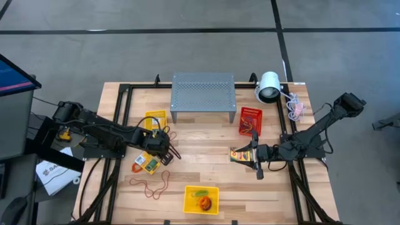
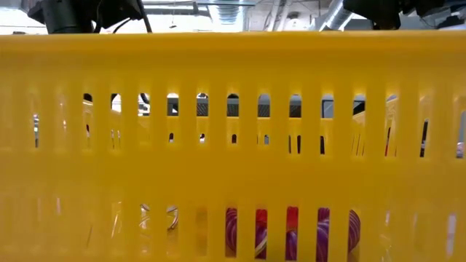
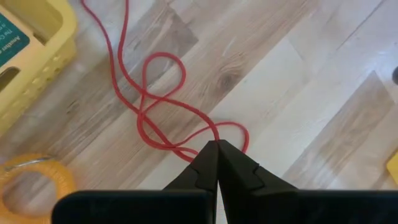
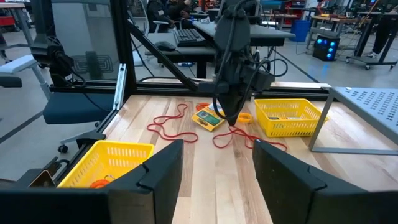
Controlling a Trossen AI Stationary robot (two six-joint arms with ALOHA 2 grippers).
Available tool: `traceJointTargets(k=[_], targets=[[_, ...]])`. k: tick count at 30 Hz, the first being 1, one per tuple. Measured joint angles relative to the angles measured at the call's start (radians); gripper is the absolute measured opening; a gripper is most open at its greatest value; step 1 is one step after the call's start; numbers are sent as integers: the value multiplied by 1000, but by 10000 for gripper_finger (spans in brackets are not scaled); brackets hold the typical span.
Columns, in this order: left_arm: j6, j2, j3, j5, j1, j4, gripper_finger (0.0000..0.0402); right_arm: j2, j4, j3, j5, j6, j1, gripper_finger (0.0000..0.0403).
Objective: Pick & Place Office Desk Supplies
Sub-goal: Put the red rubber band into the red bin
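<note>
Red rubber-band loops and crayon boxes scattered on wood.

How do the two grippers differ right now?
The left gripper is shut, pinching a red rubber band on the table; the right gripper stands open.
The left gripper is down near the left yellow basket; the right gripper is beside a crayon box below the red basket.
Both are dark two-finger grippers over the wooden table, the left low and the right higher.
</note>
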Motion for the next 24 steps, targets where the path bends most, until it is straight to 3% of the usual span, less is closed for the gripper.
traceJointTargets(k=[4, 14, 24], targets=[[29, -17, 0, 0, 0, 18, 0, 0, 0, 0, 0, 0, 0, 188], [182, -155, 0, -8, 0, 251, 0, 0, 0, 0, 0, 3, 0, 188], [239, -228, 0, -32, 0, 299, 0, 0, -2, 0, 0, 13, 0, 188]])
